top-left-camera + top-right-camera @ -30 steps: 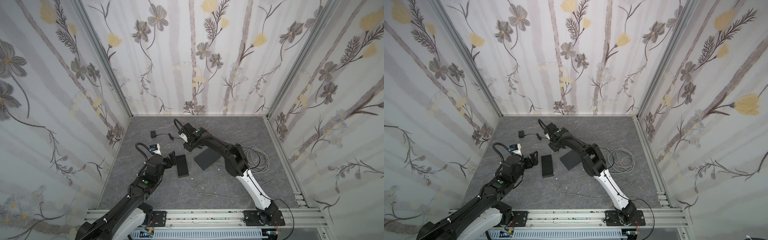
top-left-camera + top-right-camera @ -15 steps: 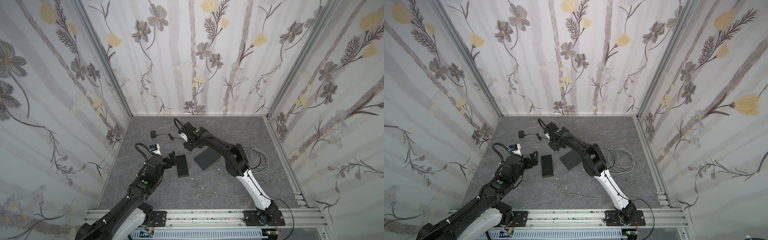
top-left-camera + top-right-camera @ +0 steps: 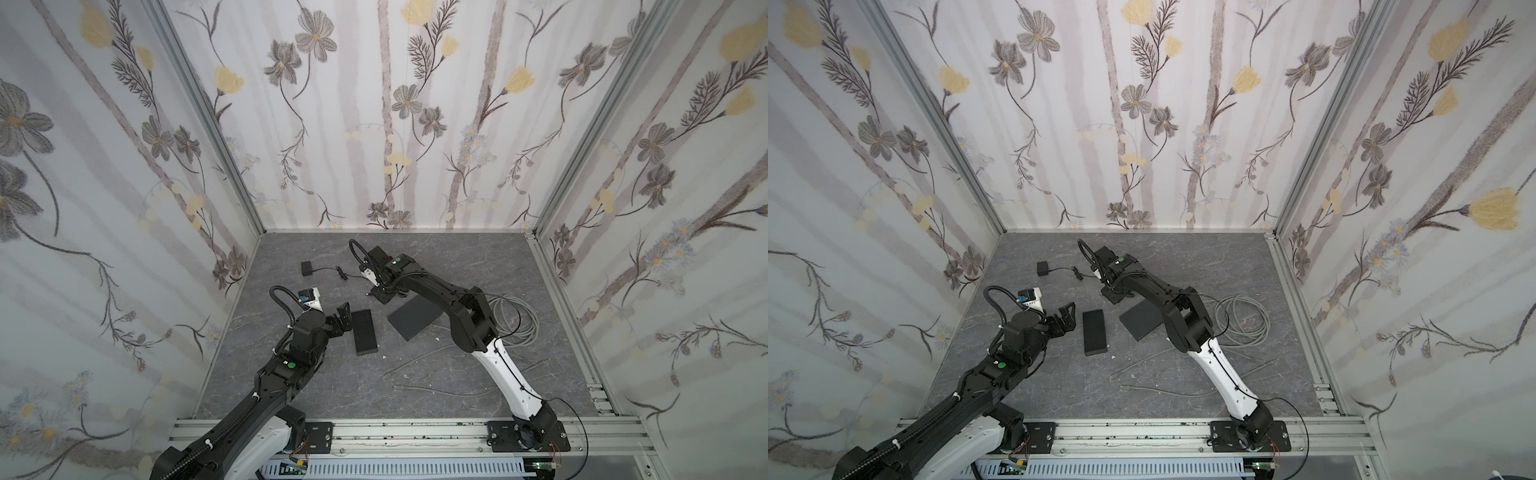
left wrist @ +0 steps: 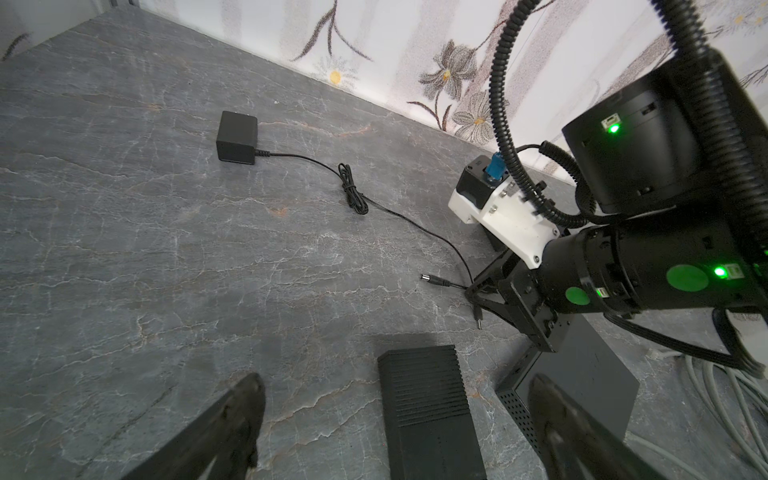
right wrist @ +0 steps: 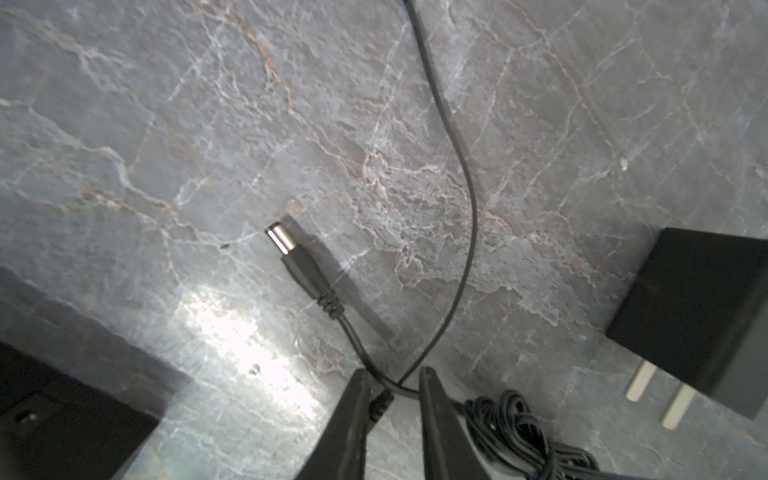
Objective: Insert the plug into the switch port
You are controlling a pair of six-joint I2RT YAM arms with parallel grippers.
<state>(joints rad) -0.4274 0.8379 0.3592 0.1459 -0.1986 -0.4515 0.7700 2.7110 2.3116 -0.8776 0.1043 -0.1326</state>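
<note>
The plug (image 5: 291, 253), a silver-tipped barrel on a thin black cable, lies on the floor (image 4: 432, 279). My right gripper (image 5: 392, 382) is just behind it, jaws narrowly apart with the cable loop crossing between the tips, unpinched. It reaches to the back middle in both top views (image 3: 378, 292) (image 3: 1111, 296). Two dark boxes could be the switch: a ribbed black one (image 3: 365, 332) (image 4: 428, 407) and a flat grey one with a perforated side (image 3: 415, 318) (image 4: 582, 382). What looks like a round port shows on the end of a dark box in my right wrist view. My left gripper (image 3: 343, 318) (image 4: 399, 395) stands wide open just left of the ribbed box.
The cable's black power adapter (image 3: 306, 268) (image 5: 698, 316) lies at the back left, with a tied bundle of cable (image 4: 353, 195) beside it. A coil of grey cable (image 3: 515, 320) sits on the right, and loose grey cable pieces (image 3: 436, 390) lie near the front. Patterned walls close three sides.
My right gripper's jaws have come slightly apart from shut. Neither arm has shifted noticeably, and the boxes lie where they were.
</note>
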